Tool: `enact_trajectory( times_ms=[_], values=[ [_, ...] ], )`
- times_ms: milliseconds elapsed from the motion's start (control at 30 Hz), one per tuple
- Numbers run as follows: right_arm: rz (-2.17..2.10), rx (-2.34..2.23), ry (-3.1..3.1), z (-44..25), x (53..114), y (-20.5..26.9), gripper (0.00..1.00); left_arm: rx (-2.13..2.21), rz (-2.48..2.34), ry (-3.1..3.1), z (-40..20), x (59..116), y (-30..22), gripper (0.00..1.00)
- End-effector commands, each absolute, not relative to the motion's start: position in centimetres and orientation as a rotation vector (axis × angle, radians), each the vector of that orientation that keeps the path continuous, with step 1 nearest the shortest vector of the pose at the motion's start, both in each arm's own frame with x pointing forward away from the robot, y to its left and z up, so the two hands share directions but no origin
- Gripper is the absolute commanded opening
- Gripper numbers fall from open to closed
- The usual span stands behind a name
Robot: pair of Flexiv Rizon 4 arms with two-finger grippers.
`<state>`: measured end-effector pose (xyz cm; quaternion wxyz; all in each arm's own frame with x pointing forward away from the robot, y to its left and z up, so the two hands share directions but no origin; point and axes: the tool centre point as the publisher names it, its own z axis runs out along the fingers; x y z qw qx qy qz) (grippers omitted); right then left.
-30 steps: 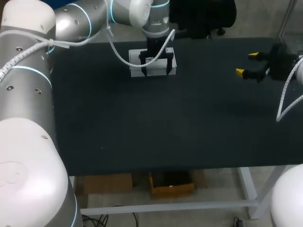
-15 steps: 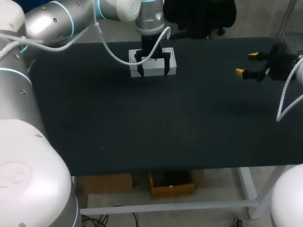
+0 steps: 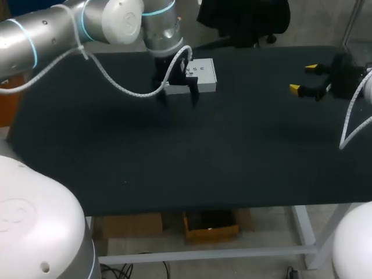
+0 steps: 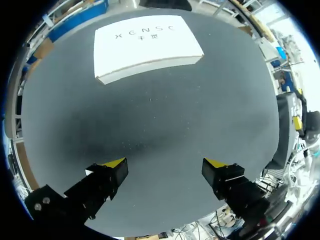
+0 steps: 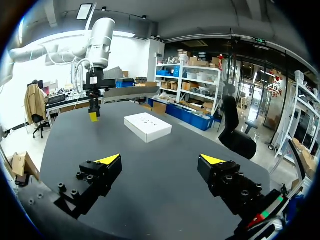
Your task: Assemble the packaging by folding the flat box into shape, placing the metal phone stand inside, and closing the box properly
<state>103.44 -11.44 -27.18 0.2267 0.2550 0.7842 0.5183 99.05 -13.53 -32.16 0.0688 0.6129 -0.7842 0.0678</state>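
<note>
Robotics lab/workshop: black-topped work table (image 3: 232, 174) on white metal frame, mid frame; industrial left arm (image 3: 52, 29) w/ cabling upper left, right arm (image 3: 347, 77) at right edge.

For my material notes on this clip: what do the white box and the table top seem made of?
The box looks like matte white cardboard: sharp straight edges, flat shape, print on the lid, no shine. The table top looks like a dark matte mat, perhaps rubber or felt: no reflections, only faint specks.

White box (image 3: 203, 73) with dark lettering; black table (image 3: 232, 157).
</note>
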Motion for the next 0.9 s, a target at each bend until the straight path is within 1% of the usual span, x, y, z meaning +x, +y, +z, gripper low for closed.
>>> enact_trajectory(
  times_ms=[33, 400, 467, 900],
  values=[
    [1.439, 0.695, 2.156, -27.3, 103.4, -11.6, 1.0, 1.943, 0.798, -2.462, -32.1, 96.0, -11.9, 1.0],
    [1.439, 0.695, 2.156, -27.3, 103.4, -11.6, 1.0, 1.724, 0.851, -2.503, -31.0, 97.7, -11.3, 1.0],
    [1.439, 0.695, 2.156, -27.3, 103.4, -11.6, 1.0, 1.604, 0.788, -2.495, -30.4, 98.7, -11.4, 1.0],
    [1.439, 0.695, 2.156, -27.3, 103.4, -11.6, 1.0, 1.604, 0.788, -2.495, -30.4, 98.7, -11.4, 1.0]
  ],
)
